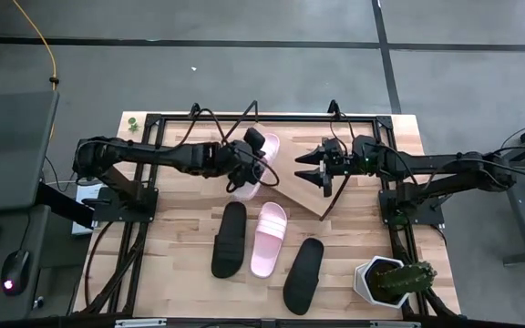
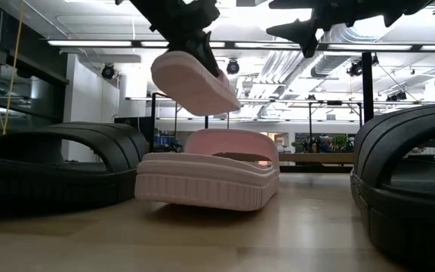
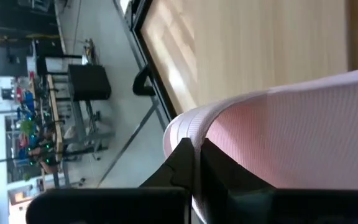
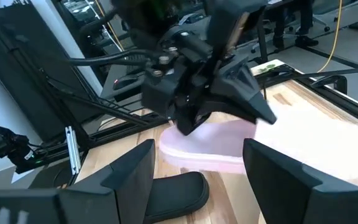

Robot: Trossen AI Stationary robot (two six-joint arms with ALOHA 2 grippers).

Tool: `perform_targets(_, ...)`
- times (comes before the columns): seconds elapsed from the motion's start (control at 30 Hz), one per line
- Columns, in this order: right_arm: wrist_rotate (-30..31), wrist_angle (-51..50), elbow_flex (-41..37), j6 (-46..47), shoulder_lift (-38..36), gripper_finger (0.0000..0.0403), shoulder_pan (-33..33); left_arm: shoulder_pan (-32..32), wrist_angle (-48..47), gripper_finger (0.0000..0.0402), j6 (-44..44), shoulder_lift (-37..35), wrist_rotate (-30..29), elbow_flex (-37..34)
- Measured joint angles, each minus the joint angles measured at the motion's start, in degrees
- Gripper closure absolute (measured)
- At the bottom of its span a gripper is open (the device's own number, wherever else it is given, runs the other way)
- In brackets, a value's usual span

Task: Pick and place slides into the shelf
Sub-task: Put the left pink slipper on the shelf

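the left gripper (image 1: 244, 164) is clamped on a pink slide (image 1: 261, 166), held in the air beside the tilted shelf (image 1: 301, 189): the carry step. next it likely needs lowering onto the board, while the right gripper (image 1: 313, 169) waits open above the shelf and three slides (image 1: 264, 239) lie on the table (image 1: 180, 273).

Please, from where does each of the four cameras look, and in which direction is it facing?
High view: above the table, facing straight down; both arms, left tool shut on a pink slide.
Low view: at tabletop height, facing level across; arms enter from above.
Left wrist view: on the left arm, facing along its fingers at the held slide.
Right wrist view: on the right arm, facing past its open tool toward the left arm.
Shared: all views show the lifted pink slide.
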Motion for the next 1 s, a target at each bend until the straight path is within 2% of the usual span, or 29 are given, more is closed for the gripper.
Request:
perform_targets(0.2,-0.01,0.04,0.00,-0.01,0.00,0.0169,-0.33,3.38,-0.89,0.0401,3.09,0.00,0.30,0.00)
perform_targets(0.5,-0.18,0.05,0.00,-1.08,0.00,0.0169,-2.41,8.40,-0.55,0.0402,3.24,0.00,7.56,0.00)
perform_targets(0.73,-3.83,0.52,-0.02,-1.08,0.00,0.0169,-4.67,11.61,0.77,0.0402,4.13,1.10,9.72,0.07)
perform_targets(1.0,-7.29,0.58,-0.04,-2.39,-0.66,0.0169,-7.70,14.11,3.82,0.0401,7.17,6.50,10.14,0.07)
